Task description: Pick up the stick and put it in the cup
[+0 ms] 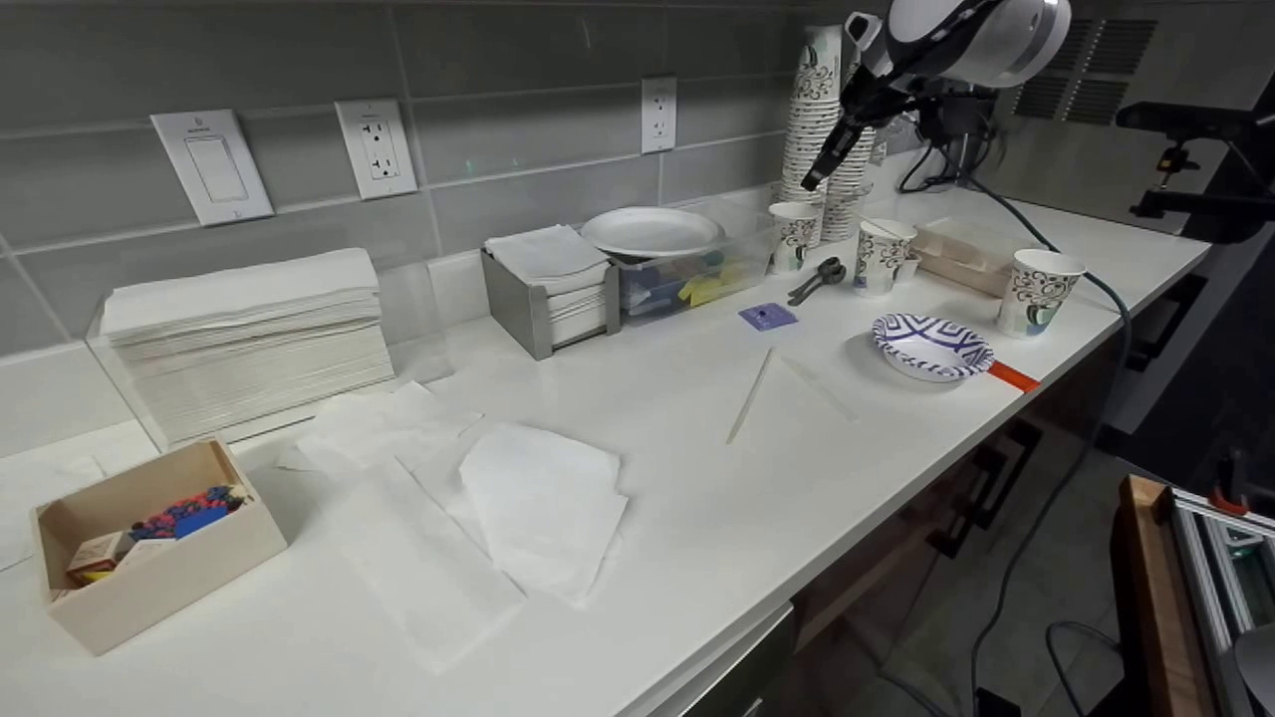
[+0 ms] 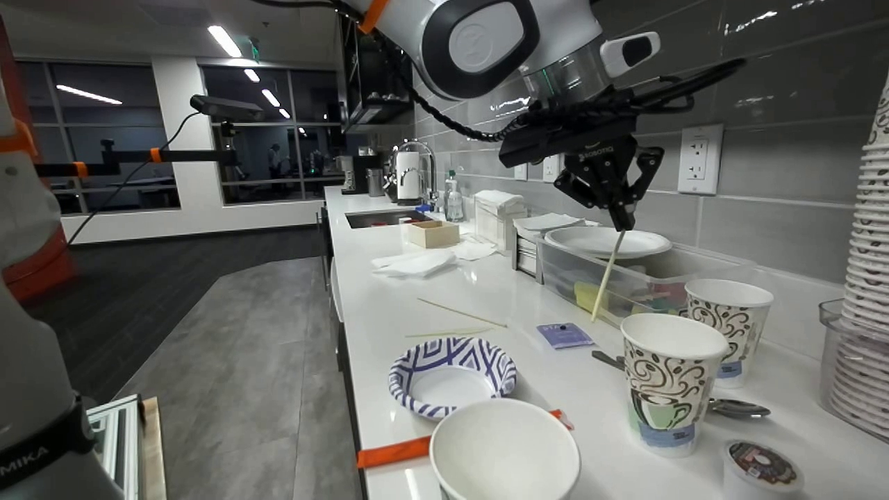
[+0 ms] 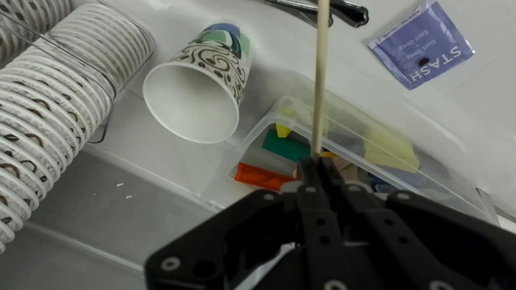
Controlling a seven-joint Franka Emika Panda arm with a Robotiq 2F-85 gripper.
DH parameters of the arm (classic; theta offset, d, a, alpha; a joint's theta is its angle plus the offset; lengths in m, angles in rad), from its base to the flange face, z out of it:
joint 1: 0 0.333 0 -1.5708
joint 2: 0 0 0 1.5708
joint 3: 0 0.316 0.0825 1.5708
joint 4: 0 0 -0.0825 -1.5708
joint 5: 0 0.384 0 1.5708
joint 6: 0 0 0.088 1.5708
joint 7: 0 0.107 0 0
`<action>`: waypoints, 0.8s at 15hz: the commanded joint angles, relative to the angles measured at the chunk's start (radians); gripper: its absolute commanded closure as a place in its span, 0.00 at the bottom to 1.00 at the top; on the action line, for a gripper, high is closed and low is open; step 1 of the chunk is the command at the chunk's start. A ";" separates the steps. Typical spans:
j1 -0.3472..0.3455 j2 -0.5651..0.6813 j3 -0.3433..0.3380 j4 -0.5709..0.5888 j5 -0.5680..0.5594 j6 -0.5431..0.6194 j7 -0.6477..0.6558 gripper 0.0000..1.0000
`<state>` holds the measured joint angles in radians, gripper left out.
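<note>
My gripper is shut on one end of the thin pale stick, which hangs down tilted above the counter. In the wrist view the stick runs from the closed fingertips to the top edge. The gripper also shows in an exterior view, where the held stick is hard to make out. Three patterned paper cups stand upright: a back cup beside the bin, a middle cup and a front cup. The wrist view shows the back cup, apart from the stick.
A clear bin with a white plate stands below the gripper. Tall cup stacks are by the wall. Two more thin sticks lie on the counter. A purple tea packet, spoons and a patterned bowl lie nearby.
</note>
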<state>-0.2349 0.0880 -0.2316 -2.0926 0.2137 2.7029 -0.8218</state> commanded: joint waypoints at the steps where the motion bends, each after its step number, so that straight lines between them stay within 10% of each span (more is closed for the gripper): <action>1: -0.004 0.003 0.014 0.016 0.072 -0.003 -0.014 0.98; 12: -0.050 0.054 -0.023 0.137 0.269 0.016 0.040 0.98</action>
<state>-0.2674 0.1010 -0.2488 -2.0002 0.4188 2.7034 -0.8046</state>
